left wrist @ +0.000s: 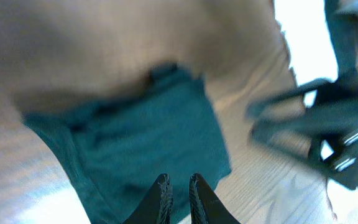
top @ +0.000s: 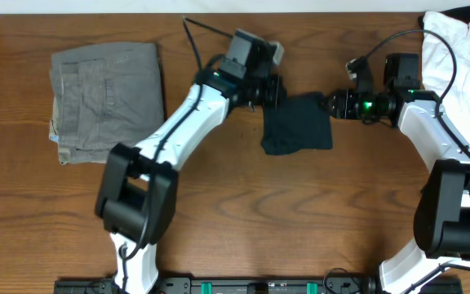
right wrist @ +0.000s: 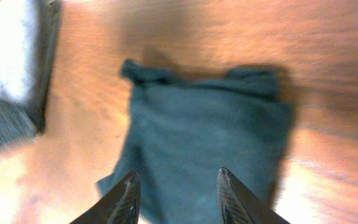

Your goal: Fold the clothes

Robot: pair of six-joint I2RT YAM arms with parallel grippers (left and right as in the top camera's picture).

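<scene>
The black T-shirt (top: 298,124) lies as a small folded bundle in the middle of the surface (top: 243,212). The left hand (top: 276,91) is at its far left corner with fingers closed; whether they pinch fabric I cannot tell. The right hand (right wrist: 178,190) is open over its right edge. Folded trousers (top: 104,98) lie well apart at the left.

Brown wooden table with lengthwise grain (top: 300,204): it fills nearly the whole overhead view. The top is smooth and reddish-brown, with darker streaks running from left to right. Beyond the far edge a narrow pale strip (top: 96,5) shows; whether it is wall or floor cannot be told. Lighting is even and comes from above. Shadows on the wood are soft and short. In both wrist views the wood carries a pale, blurred sheen.
</scene>
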